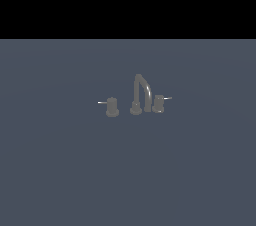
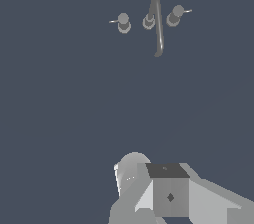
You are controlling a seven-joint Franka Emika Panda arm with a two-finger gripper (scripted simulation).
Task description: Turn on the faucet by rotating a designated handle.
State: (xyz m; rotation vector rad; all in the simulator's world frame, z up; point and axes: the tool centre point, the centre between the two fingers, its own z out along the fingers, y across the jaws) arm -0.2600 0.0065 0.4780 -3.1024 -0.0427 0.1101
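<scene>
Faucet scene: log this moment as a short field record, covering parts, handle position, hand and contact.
fixture: faucet, arched spout on a round base
target: handle close by the spout, on the exterior view's right, pin pointing away from the spout
other part: second knob, set apart on the exterior view's left
surface: plain grey floor
hand: visible only in the wrist view, at the bottom
contact: none visible

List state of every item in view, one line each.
faucet: upright on the surface, arched spout, untouched.
handle: knob close by the spout, lever pin pointing to the exterior view's right, not gripped.
other knob: set apart, pin pointing to the exterior view's left.
gripper: far from the faucet, jaws unclear.
</scene>
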